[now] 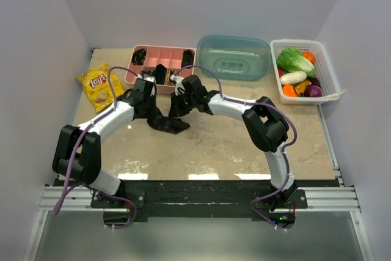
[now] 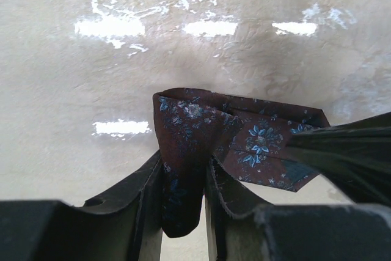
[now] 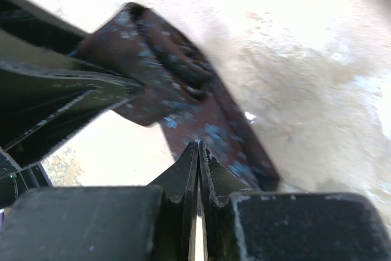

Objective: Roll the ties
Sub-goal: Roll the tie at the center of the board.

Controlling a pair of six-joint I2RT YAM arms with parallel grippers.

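A dark maroon tie with small blue flowers lies folded in a low bundle on the table between my two grippers. My left gripper is shut on a thick fold of the tie, which hangs down between its fingers. My right gripper is shut and empty just over the tie, its jaws almost touching. The right finger shows as a dark wedge at the right of the left wrist view. Several dark rolled ties sit in a pink divided tray at the back.
A yellow chip bag lies at the back left. A teal lidded box stands behind the right gripper. A white basket of toy vegetables stands at the back right. Walls close in on both sides.
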